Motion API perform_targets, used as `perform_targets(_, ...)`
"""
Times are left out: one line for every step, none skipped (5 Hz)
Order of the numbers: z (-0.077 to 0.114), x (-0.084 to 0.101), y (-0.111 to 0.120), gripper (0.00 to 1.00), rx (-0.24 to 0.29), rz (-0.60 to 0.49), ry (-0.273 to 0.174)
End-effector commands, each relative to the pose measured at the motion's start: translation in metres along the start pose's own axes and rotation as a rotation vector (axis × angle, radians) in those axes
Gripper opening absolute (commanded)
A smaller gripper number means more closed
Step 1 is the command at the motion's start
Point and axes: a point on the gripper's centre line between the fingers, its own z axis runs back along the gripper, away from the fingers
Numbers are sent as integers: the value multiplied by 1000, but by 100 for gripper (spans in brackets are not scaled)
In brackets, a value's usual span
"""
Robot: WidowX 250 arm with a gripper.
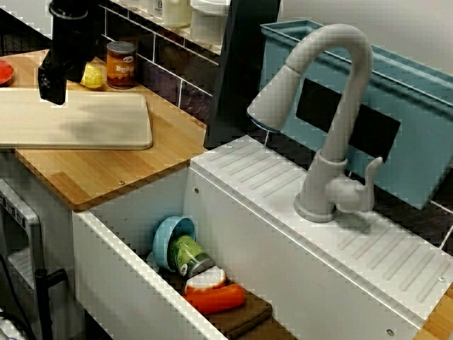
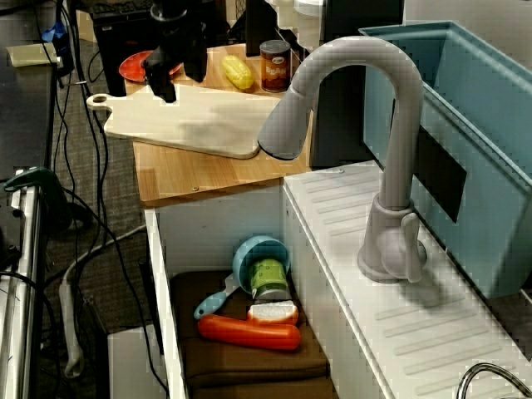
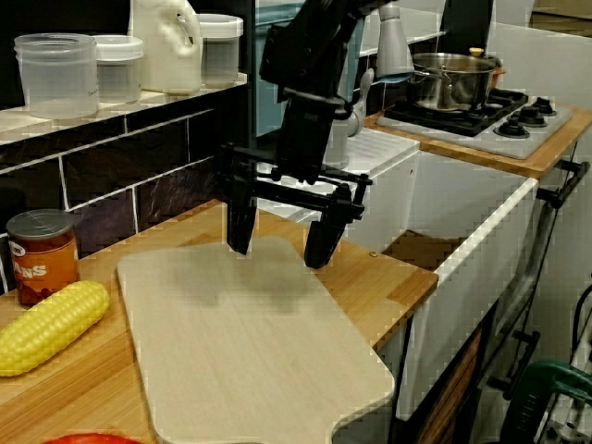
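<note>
Counter-level view — Student: how does the gripper (image 3: pixel 277 252) stand?
Tutor: Jaws spread wide, fingers (image 3: pixel 239 227) pointing down, nothing between them. It hangs over the middle of the cutting board (image 3: pixel 250 351), close above the wood. Its shadow on the board suggests a gap, not contact.
Student: What lies about it?
Tutor: A corn cob (image 3: pixel 46 324) and a can (image 3: pixel 42 254) sit on the counter (image 3: pixel 393 282) beside the board, apart from the fingers. The view over the sink shows a blue bowl (image 1: pixel 170 237) and an orange carrot-like piece (image 1: pixel 216 299) down in the basin (image 1: pixel 141 205), well apart, below the faucet (image 1: pixel 333 106).
Student: Which step is this?
Tutor: Judged an empty hover. Any grasp from here calls for sideways travel, since only bare board lies beneath.
</note>
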Motion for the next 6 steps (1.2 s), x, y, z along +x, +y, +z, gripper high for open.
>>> perform_targets(11, -13, 18, 100, 99, 62, -17)
perform_targets(7, -14, 18, 100, 127, 86, 4)
perform_targets(-4, -17, 23, 100, 120, 103, 29)
perform_targets(-2, -22, 27, 100, 91, 121, 31)
perform_targets(2, -28, 28, 100, 53, 148, 50)
perform_targets(2, -33, 30, 100, 29, 214, 109)
